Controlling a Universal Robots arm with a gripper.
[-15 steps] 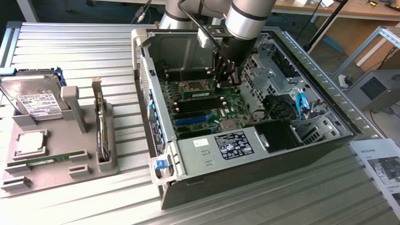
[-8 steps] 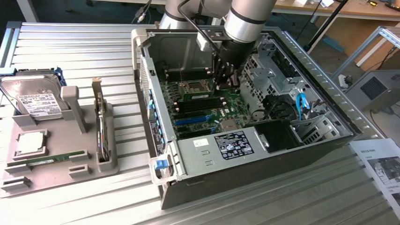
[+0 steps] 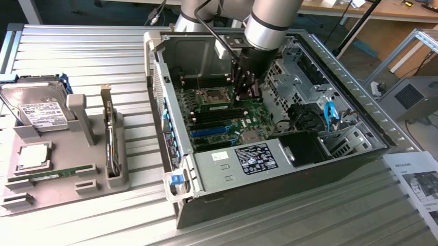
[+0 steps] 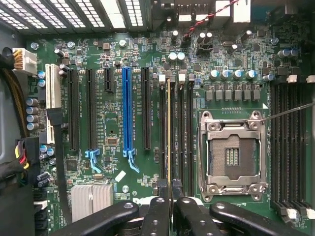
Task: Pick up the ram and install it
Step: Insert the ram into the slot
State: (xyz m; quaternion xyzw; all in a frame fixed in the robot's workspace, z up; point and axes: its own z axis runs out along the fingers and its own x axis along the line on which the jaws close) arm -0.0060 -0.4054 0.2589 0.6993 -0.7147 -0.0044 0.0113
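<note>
My gripper [image 3: 244, 94] reaches down into the open computer case [image 3: 356, 123], just beside the CPU socket [image 3: 211, 95]. It is shut on the ram [image 3: 226, 106], a thin green stick standing on edge over the motherboard. In the wrist view the ram [image 4: 169, 137] appears edge-on as a thin yellowish line along the black memory slots [image 4: 181, 137], next to the CPU socket [image 4: 231, 155]. My gripper [image 4: 171, 199] pinches its near end between black fingers [image 4: 157, 214]. Whether the ram is fully seated I cannot tell. A second ram [image 3: 53, 175] lies on the grey tray [image 3: 61, 197].
The tray at the exterior view's left also holds a hard drive [image 3: 38, 110] and an upright expansion card [image 3: 110, 138]. Inside the case are a drive cage [image 3: 294, 77], black cables [image 3: 304, 118] and a blue slot [image 4: 127, 113]. A paper sheet [image 3: 417, 179] lies at the right.
</note>
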